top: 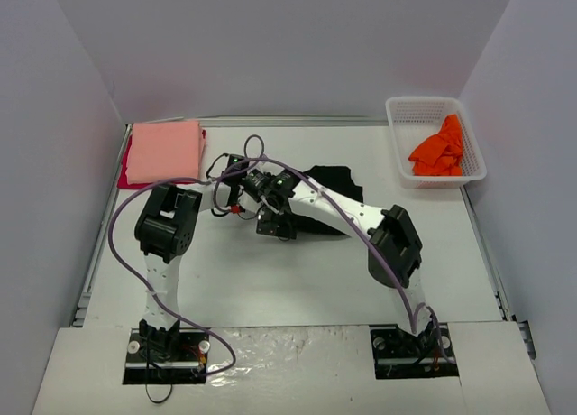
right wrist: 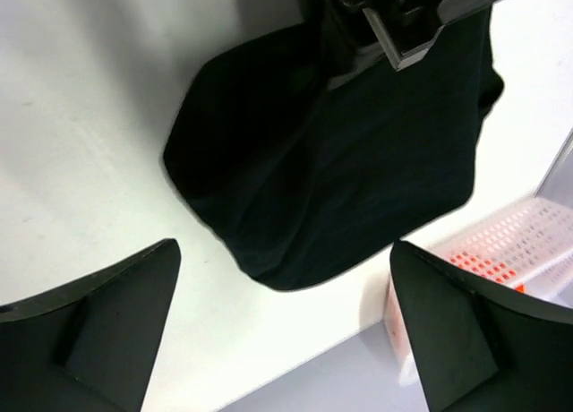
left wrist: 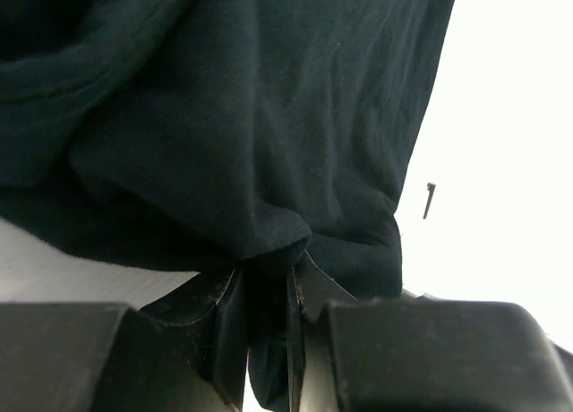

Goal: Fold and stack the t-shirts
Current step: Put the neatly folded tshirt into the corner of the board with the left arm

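L claw [left wrist: 267,315] pinching blk tee [left wrist: 269,116], R claw [right wrist: 282,327] spread above

White mesh basket [top: 410,119] (far right corner) on the white table [top: 297,280]

**White Links, Black Joints**

The left arm [top: 162,284] and right arm [top: 338,207] are made of white links joined by bulky black motor housings. A purple cable [top: 111,239] is strung along each. Black bases [top: 167,343] are fixed with silver bolt heads. The right fingers [right wrist: 98,331] are shown as matte black wedges.
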Available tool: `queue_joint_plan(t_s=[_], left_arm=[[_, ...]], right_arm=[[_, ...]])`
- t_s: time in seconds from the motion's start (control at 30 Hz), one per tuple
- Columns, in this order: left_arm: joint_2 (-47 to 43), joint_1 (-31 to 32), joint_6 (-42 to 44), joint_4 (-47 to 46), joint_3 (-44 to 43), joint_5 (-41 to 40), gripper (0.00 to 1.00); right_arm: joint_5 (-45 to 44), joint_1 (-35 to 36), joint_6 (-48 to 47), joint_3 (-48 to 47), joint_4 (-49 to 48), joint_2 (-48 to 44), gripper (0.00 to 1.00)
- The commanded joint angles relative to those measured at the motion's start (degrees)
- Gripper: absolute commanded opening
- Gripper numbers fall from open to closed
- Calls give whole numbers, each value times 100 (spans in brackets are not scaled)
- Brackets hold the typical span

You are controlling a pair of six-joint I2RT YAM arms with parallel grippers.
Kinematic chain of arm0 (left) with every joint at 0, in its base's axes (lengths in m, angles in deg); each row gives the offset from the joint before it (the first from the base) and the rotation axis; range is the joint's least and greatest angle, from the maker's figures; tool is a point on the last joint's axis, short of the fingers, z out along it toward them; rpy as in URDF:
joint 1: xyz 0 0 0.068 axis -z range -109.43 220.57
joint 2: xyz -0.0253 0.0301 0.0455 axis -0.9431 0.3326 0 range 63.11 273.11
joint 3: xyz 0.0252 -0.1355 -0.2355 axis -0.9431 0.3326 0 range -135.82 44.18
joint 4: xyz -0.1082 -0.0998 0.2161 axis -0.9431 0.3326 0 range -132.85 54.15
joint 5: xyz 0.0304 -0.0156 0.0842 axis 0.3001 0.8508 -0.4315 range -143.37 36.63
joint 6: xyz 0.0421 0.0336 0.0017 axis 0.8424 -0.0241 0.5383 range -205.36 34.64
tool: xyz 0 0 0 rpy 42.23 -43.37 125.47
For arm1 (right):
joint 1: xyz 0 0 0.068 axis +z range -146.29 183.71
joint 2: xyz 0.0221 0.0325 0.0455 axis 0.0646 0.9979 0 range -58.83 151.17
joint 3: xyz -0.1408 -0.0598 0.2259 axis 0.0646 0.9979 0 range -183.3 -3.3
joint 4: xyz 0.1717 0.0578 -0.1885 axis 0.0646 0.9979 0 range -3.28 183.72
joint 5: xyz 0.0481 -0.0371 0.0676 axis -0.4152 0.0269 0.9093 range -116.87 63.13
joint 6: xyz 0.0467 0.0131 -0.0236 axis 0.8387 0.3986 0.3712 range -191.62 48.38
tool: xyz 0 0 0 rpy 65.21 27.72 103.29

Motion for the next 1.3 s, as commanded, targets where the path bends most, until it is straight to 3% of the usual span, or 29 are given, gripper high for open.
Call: queue_joint_plan(t_s=[0.0,0.2,0.27,0.5,0.7,0.8,1.1,1.27], left_arm=[[-273,68,582,484,-312,85,2],[-590,-170,1048,836,-269,-82,2],[-686,-249,1188,1064,-286,-152,2],[-853,-372,1593,1451,-409,-311,2],[-1064,-512,1944,1670,-549,-302,2],[-1187,-530,2506,2302,-838,-573,2],[-1109,-653,4159,4586,-2322,-2454,2],[-960,-794,4633,5159,-3114,-3411,2]], right_arm=[[544,-58,-221,485,-127,-1209,100],[1582,-1411,-705,1462,5,-2852,100],[2301,-1849,-845,1770,101,-3337,100],[2603,-2124,-952,2931,198,-4262,100],[2120,-2133,-618,3537,-109,-4026,100],[1970,-2186,-355,3749,-565,-3753,100],[2365,-2669,155,3959,-1638,-2611,100],[1760,-2696,384,4284,-2182,-2092,100]])
